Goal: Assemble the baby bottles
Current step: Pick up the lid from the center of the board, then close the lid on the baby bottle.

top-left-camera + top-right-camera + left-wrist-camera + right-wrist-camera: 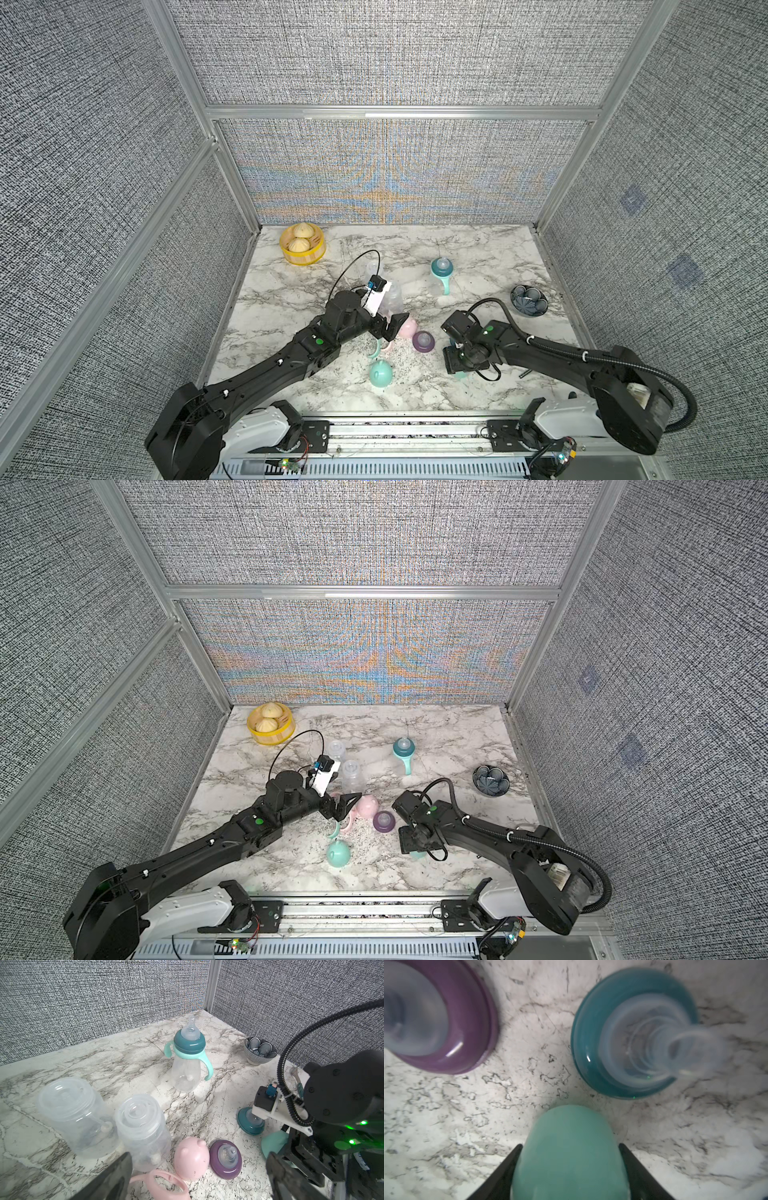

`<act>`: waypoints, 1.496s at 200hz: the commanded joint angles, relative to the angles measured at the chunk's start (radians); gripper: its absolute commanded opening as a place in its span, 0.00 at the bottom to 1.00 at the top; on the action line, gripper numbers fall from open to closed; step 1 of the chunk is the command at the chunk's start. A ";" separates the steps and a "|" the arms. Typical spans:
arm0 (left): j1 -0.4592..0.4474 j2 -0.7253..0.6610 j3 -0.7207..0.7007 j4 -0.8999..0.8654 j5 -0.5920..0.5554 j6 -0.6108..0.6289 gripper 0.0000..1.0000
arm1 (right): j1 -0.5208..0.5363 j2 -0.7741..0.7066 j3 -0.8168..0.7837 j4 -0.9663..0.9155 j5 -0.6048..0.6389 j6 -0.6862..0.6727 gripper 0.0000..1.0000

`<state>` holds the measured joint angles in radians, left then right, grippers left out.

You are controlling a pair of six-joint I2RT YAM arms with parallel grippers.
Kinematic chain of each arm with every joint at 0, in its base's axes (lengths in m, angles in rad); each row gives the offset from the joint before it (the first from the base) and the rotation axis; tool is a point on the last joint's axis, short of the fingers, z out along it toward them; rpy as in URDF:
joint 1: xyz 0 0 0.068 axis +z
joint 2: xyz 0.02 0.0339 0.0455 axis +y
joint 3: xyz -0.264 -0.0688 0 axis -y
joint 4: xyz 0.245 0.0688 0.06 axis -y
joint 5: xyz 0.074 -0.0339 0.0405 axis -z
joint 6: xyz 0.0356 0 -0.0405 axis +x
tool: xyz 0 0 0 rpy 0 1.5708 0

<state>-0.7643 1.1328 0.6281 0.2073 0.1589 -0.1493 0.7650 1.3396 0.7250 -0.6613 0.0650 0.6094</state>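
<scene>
Straddling the mint cap [569, 1153] — right tool [570, 1144], two nipple collars ahead.

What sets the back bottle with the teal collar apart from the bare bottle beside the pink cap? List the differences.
The back bottle wears a teal collar with a nipple; the bare bottle has a clear top. The back bottle carries a mint handle ring; the bare bottle has none. Both stand upright, clear-bodied.
</scene>
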 commanded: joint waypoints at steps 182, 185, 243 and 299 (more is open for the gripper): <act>0.006 -0.031 0.001 -0.028 -0.020 0.027 1.00 | -0.304 0.234 0.867 -0.356 -0.056 -0.418 0.70; 0.006 -0.032 0.000 -0.029 -0.021 0.028 1.00 | -0.306 0.241 0.879 -0.360 -0.055 -0.423 0.70; 0.011 -0.060 -0.016 -0.029 -0.035 0.028 1.00 | -0.329 0.421 1.139 -0.448 -0.021 -0.505 0.70; 0.013 -0.088 -0.019 -0.050 -0.057 0.039 1.00 | -0.331 0.627 1.413 -0.595 0.022 -0.558 0.70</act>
<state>-0.7536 1.0603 0.6132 0.1688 0.1219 -0.1257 0.4328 1.9121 2.0674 -1.1622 0.0589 0.0914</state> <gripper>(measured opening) 0.999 0.697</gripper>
